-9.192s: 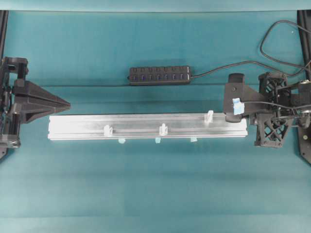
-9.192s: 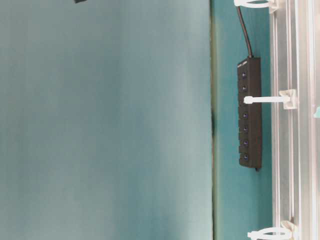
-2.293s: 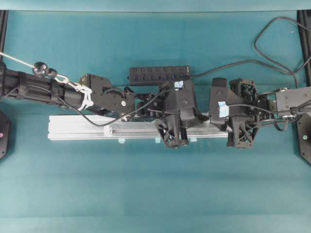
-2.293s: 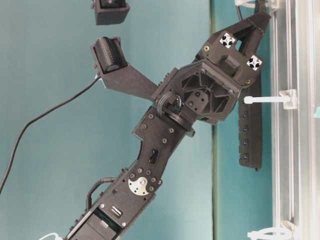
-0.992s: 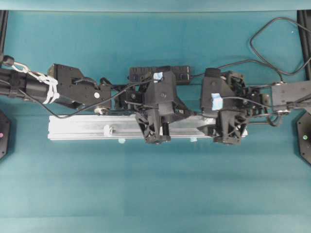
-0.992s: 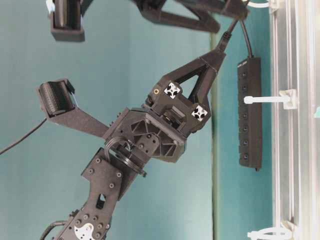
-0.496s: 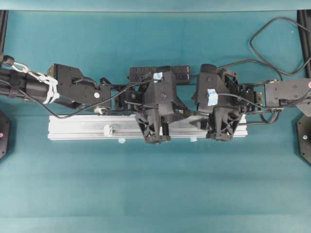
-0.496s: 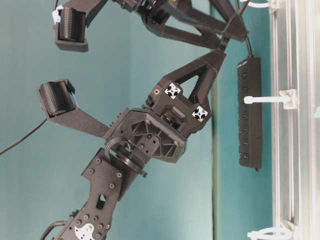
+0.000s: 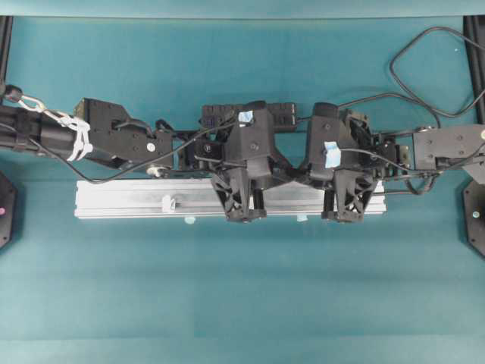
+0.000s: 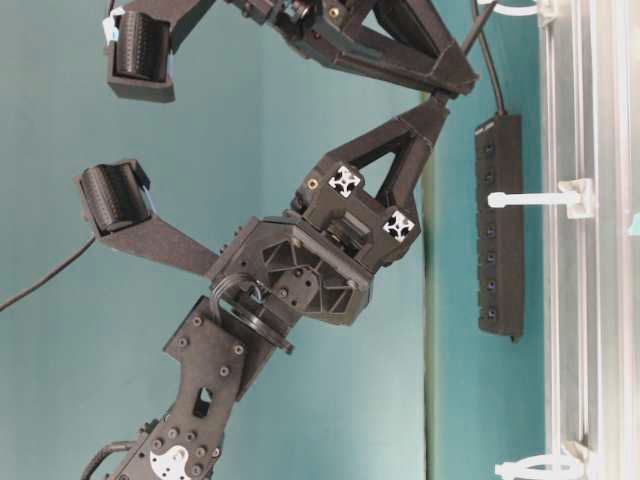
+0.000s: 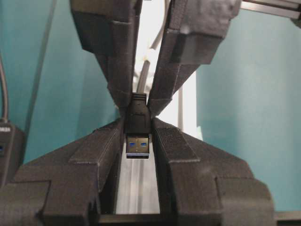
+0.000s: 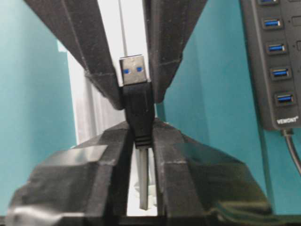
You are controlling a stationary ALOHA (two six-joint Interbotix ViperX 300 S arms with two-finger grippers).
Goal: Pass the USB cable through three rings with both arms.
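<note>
**Handover: both pincers on the plug**

Overhead: right gripper point(image 9: 297, 176) has closed in tip-to-tip on left gripper point(image 9: 284, 173), above the silver rail point(image 9: 121, 199) on teal table point(image 9: 242, 288).

Table-level: tips meet; hub point(image 10: 499, 225) just beyond them.

Left wrist: left jaws pinch USB cable point(image 11: 138, 123) plug.

Right wrist: right jaws, wide a second ago, now clamp the plug's rear. Looks ready for release. One ring threaded so far, I'd judge.

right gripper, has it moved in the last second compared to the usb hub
No. In the overhead view the right gripper has stayed about where it was, beside the left gripper, and shut on the USB cable.
</note>
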